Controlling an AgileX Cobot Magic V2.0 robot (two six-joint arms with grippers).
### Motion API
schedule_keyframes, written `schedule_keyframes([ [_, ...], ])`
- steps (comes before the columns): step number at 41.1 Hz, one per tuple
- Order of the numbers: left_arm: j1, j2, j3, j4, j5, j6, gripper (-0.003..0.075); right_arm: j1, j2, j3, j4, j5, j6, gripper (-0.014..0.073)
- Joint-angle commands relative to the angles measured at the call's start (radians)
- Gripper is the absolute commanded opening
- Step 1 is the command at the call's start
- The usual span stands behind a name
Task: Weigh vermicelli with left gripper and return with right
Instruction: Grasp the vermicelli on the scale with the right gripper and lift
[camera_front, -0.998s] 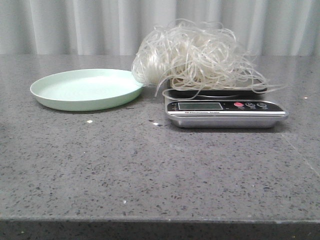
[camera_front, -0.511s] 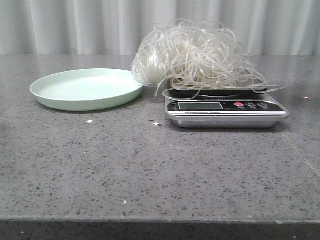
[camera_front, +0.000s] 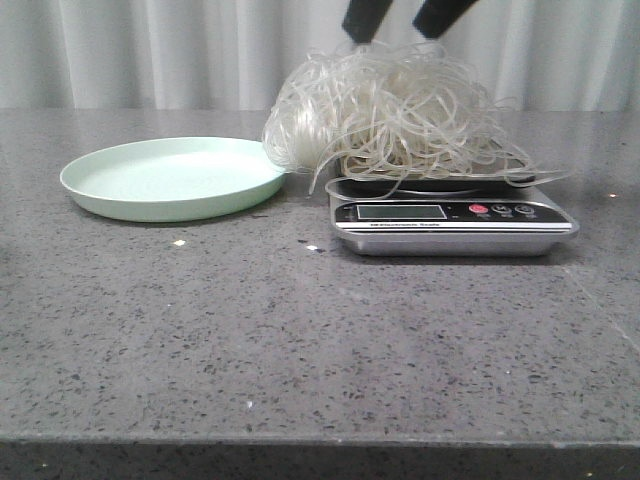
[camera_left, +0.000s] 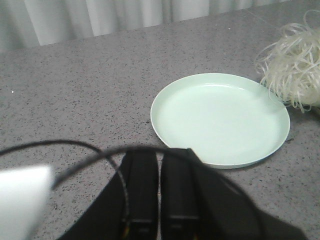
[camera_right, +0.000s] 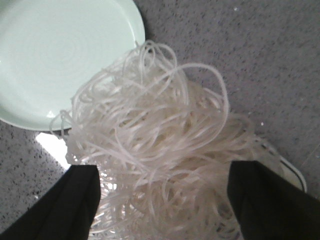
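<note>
Right tool (camera_front: 403, 17) overhead, fingers spread wide apart, left tool (camera_left: 159, 192) low, fingers pressed together

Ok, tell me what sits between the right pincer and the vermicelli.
Nothing. In the front view the open right pincer hangs just above the vermicelli, only air between; the right wrist view shows its fingers straddling the nest.

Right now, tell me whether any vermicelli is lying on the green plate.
No, the green plate is bare in the left wrist view; the vermicelli sits heaped on the scale beside it.
</note>
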Motion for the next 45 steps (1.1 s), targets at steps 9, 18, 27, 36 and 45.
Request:
schedule_keyframes([
  [9,-0.001,-0.003,-0.028,-0.007,-0.08,-0.008,0.0137,0.0,0.039,-0.038,-0.051,0.045,-0.037,0.0621],
  [18,-0.001,-0.003,-0.028,-0.007,-0.08,-0.008,0.0137,0.0,0.082,-0.038,-0.095,0.084,-0.037,0.0621],
  [27,-0.001,-0.003,-0.028,-0.007,-0.08,-0.008,0.0137,0.0,0.085,-0.038,-0.095,0.102,-0.037,0.0468],
  [36,-0.001,-0.003,-0.028,-0.007,-0.08,-0.008,0.0137,0.0,0.085,-0.038,-0.095,0.12,-0.037,0.0156],
  [45,-0.001,-0.003,-0.028,-0.007,-0.08,-0.008,0.0137,0.0,0.085,-0.061,-0.095,0.133,-0.037,0.016],
])
